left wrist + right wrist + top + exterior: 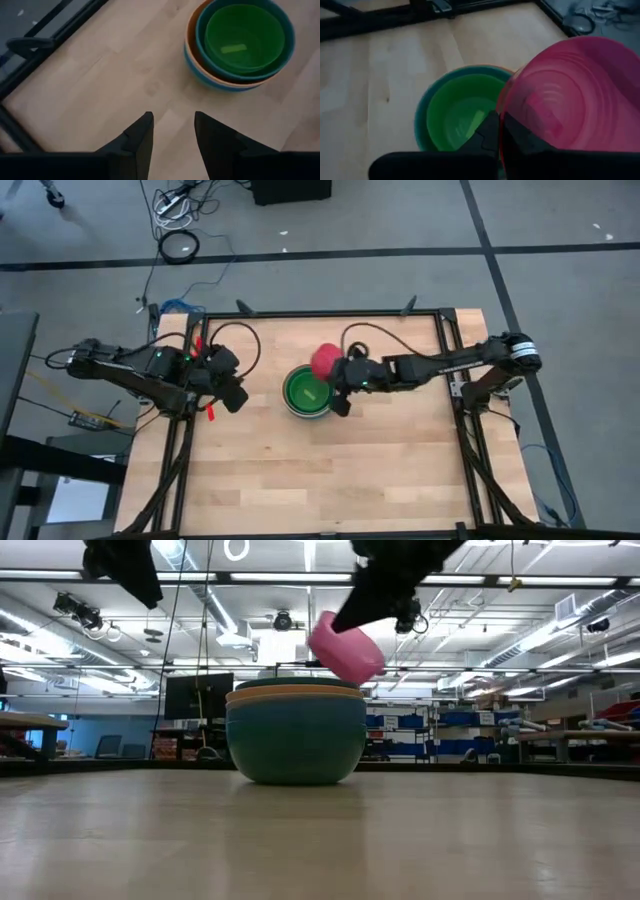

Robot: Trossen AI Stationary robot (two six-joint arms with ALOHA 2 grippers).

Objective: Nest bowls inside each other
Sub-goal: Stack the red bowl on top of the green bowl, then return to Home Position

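Observation:
A stack of nested bowls (305,393) rests on its base at the table's middle: a blue-teal outer bowl (295,745), then an orange, a teal, and a green one innermost (244,37). A pink-red bowl (324,361) hangs tilted above the stack's far right rim, also seen in the low view (346,648), with my right gripper (343,383) shut on it. My left gripper (234,392) stands open above bare wood to the left of the stack, nothing between its fingers (140,135). My right gripper pinches the pink-red bowl's wall at its rim (506,117), one finger (487,132) on one side and the other showing dimly through the pink plastic. The fingers come slanting down from the table's right. The bowl is lifted clear and tilted above the stack.
Dark frame rails (320,313) run along the table's far edge and both sides. The wood (330,480) toward the near edge is bare. Red tags (210,412) hang by the left arm. Cables lie on the floor behind the table.

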